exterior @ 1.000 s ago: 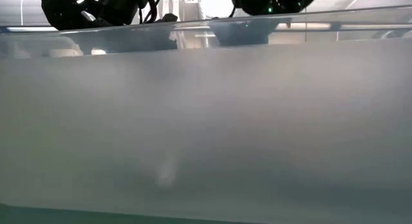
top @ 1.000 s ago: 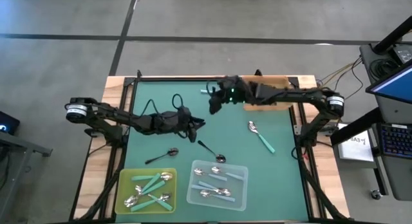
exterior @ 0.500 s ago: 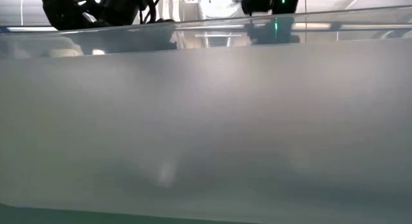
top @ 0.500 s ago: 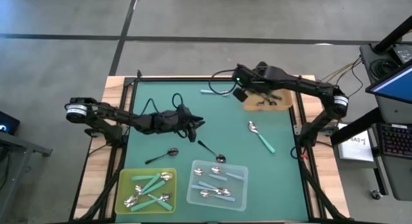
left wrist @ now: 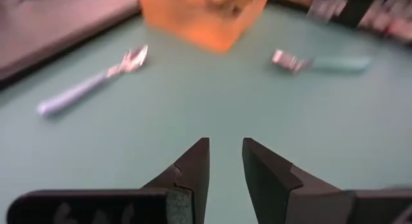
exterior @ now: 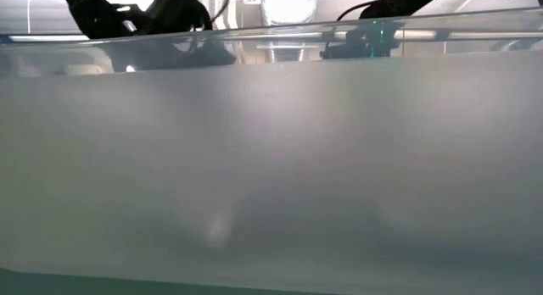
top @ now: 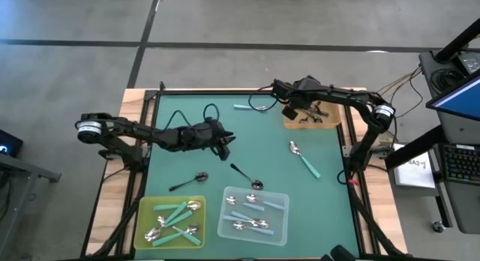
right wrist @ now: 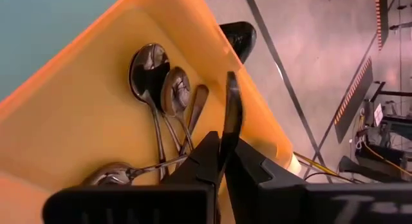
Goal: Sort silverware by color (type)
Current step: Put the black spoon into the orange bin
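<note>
My right gripper hangs over the orange tray at the far right, shut on a thin black handle. Several black-handled spoons lie in that tray. My left gripper hovers mid-table, open with nothing between its fingers. On the mat lie a light blue spoon, a teal spoon and two black spoons. Teal spoons fill the yellow tray; light blue ones lie in the clear tray. My right gripper pinches a thin black spoon handle between its two fingertips. The fingers slant down from above the orange tray. The handle sticks out past the fingertips, along them, clear of the tray's floor. The fingers hide the rest of the spoon.
A black rail frames the green mat. The clear tray's wall fills the low view, with only the arms showing above it. More spoons lie between the far-edge spoons and the near trays.
My right gripper has swung toward the table's right edge, from beside the light blue spoon to above the orange tray. It has also tipped steeply downward and rolled. The spoons on the mat have kept their places.
</note>
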### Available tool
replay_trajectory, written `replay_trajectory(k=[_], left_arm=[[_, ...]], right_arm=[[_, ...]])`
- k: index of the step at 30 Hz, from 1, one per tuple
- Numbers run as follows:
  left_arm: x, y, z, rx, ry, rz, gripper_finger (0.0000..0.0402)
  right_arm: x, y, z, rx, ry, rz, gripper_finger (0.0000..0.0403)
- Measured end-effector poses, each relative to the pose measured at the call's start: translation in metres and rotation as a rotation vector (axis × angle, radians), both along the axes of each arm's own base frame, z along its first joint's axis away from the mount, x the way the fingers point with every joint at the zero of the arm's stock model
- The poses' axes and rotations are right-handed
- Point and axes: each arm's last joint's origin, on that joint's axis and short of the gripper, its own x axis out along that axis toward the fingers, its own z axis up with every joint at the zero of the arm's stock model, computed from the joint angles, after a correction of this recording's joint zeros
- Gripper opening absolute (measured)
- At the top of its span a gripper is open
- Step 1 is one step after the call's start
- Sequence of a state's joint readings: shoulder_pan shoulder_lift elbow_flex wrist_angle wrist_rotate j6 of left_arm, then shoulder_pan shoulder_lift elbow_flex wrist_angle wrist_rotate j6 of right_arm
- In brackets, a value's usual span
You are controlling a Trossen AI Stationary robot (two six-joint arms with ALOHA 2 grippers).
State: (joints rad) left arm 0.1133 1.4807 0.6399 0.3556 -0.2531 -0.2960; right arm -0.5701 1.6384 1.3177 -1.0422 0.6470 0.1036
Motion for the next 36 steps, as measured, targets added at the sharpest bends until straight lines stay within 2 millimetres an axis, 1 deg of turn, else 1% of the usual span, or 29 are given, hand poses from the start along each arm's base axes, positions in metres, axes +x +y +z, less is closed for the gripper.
replay_trajectory(k=[5, 8, 11, 15, 19, 23, 26, 29, 33, 36], left_arm=[[-0.006, 0.001, -0.007, -0.042, 0.233, 0.007, 0.0078], [-0.014, -0.006, -0.013, -0.145, 0.425, -0.071, 0.0078], [-0.028, -0.019, -0.016, -0.236, 0.622, -0.140, 0.0078], [-0.052, -0.042, -0.013, -0.279, 0.870, -0.151, 0.0078], [-0.072, -0.072, -0.004, -0.286, 1.026, -0.184, 0.0078], [-0.083, -0.104, 0.002, -0.334, 1.054, -0.270, 0.0078], [-0.089, -0.118, 0.000, -0.344, 1.066, -0.276, 0.0078], [-0.092, -0.123, -0.004, -0.358, 1.064, -0.250, 0.0078], [-0.092, -0.122, -0.011, -0.355, 1.031, -0.246, 0.0078], [-0.092, -0.121, -0.018, -0.355, 1.011, -0.255, 0.0078]], right_arm=[[0.001, -0.001, 0.003, 0.003, -0.015, 0.004, 0.0032], [0.003, 0.000, 0.004, 0.025, -0.037, 0.009, 0.0050], [0.003, 0.000, 0.004, 0.033, -0.038, 0.015, 0.0060], [0.003, 0.000, 0.004, 0.035, -0.039, 0.017, 0.0078], [0.003, 0.000, 0.004, 0.039, -0.029, 0.032, 0.0101], [0.003, 0.000, 0.005, 0.038, -0.028, 0.038, 0.0130], [0.003, -0.001, 0.005, 0.037, -0.030, 0.037, 0.0153], [0.003, -0.001, 0.005, 0.032, -0.042, 0.020, 0.0173], [0.002, 0.000, 0.006, 0.031, -0.049, 0.007, 0.0193], [0.003, 0.004, 0.015, 0.027, -0.076, 0.020, 0.0196]])
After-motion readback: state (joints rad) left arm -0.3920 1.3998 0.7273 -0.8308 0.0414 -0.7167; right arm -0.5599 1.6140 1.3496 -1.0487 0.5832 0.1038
